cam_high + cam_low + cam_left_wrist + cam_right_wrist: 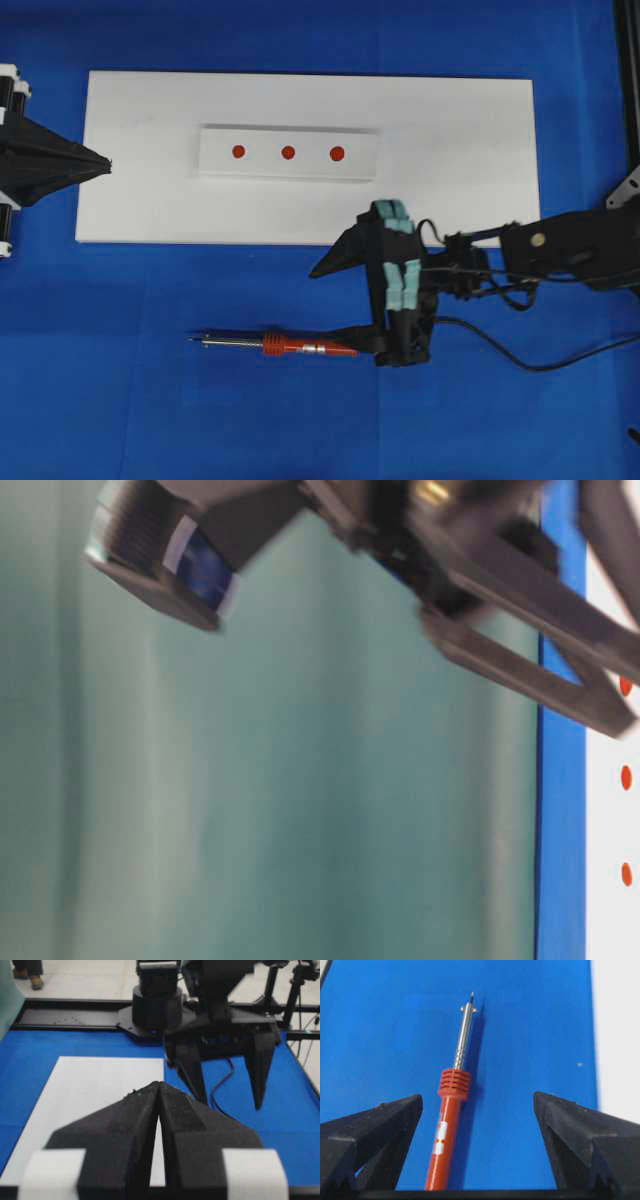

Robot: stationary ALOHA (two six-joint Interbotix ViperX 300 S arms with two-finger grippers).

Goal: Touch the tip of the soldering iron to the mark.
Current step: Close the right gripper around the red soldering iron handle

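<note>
Right gripper (pixel 478 1125) was spread wide, iron (pixel 451 1110) lay between its fingers, apparently untouched; left gripper (pixel 159 1091) was clenched, empty.

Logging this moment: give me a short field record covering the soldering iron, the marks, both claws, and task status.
soldering iron: lying flat on the blue cloth, tip pointing left, off the white board
marks: three red dots in a row on the raised white strip
right claw: open, jaws either side of the orange handle, not gripping
left claw: shut, at the board's left end, holding nothing
task status: iron not yet picked up
</note>
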